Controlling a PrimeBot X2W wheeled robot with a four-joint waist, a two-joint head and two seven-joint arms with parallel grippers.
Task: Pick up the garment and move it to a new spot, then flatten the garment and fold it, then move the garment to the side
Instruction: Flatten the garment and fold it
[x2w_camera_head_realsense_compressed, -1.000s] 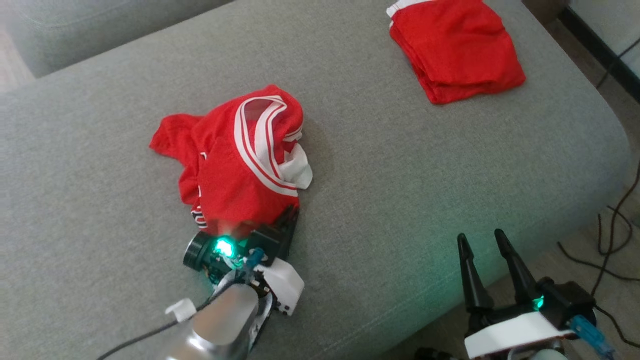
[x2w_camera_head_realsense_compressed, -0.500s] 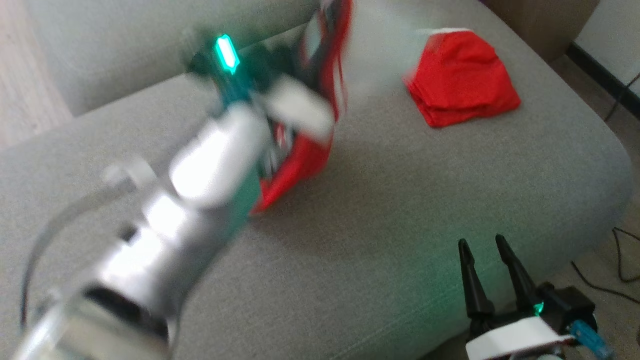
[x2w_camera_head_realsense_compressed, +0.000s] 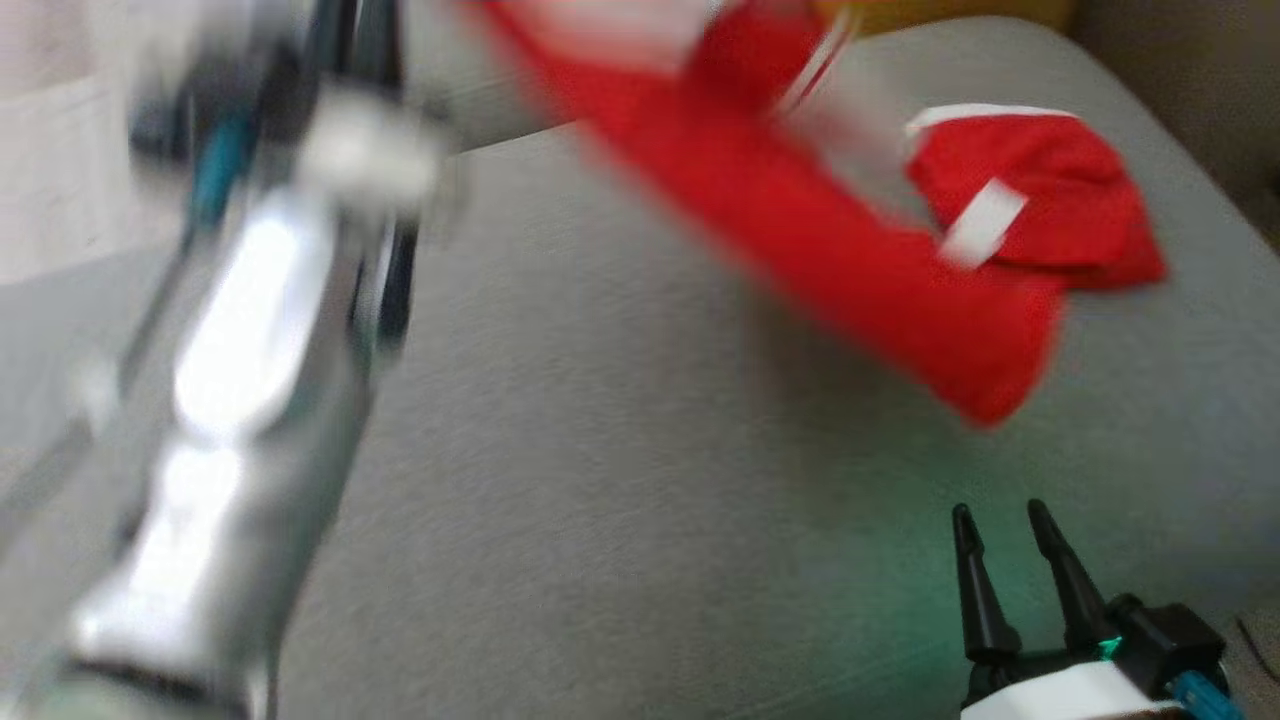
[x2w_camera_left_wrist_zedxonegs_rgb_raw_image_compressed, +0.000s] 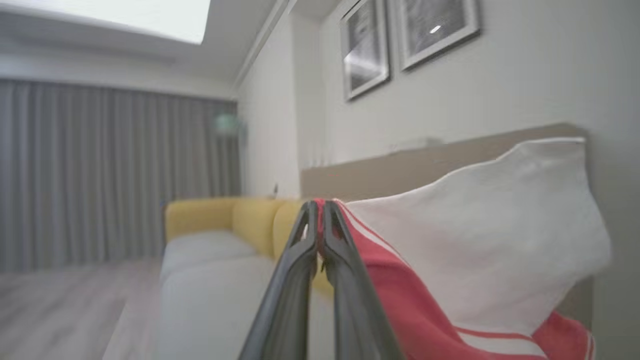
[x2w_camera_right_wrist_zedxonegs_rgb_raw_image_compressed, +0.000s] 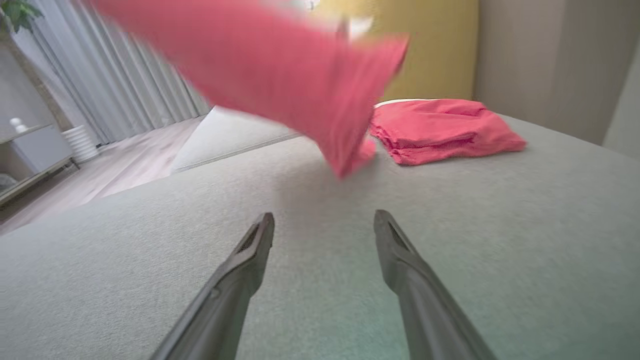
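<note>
The garment (x2w_camera_head_realsense_compressed: 850, 260) motion-blurred, top cut off — left fingers (x2w_camera_left_wrist_zedxonegs_rgb_raw_image_compressed: 292, 285) clenched on it; right fingers (x2w_camera_right_wrist_zedxonegs_rgb_raw_image_compressed: 235, 285) spread.

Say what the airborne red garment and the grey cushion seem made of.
The red garment with white trim: thin, soft knit, perhaps jersey; it billows limply. The grey upholstered cushion: matte woven fabric; fine weave texture shows.
</note>
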